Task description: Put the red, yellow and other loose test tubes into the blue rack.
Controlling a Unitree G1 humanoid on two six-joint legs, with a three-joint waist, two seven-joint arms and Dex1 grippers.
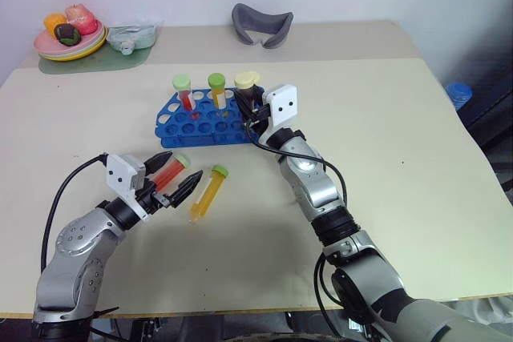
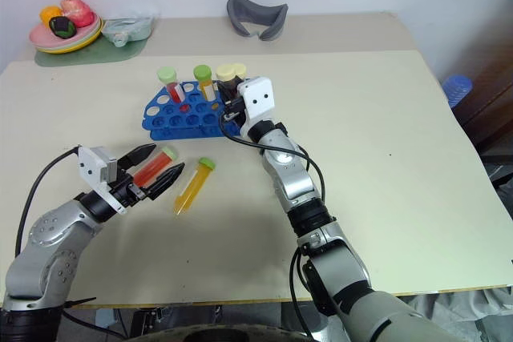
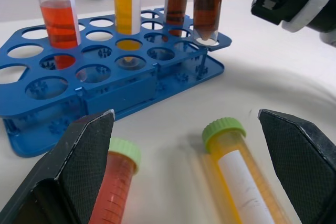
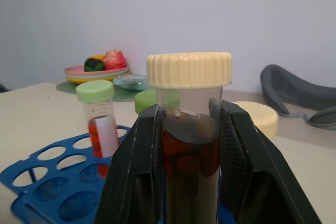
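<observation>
Right wrist view: the right pincer clamps a ribbed cream-capped tube of dark liquid; the left pincer gapes wide, empty.

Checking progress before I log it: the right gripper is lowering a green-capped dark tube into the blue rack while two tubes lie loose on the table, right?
Nearly. The dark tube in the right gripper has a cream cap, as the right wrist view shows.

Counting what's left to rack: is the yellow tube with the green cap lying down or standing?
Lying down. The yellow tube rests flat on the table, beside the red tube, in front of the blue rack.
</observation>
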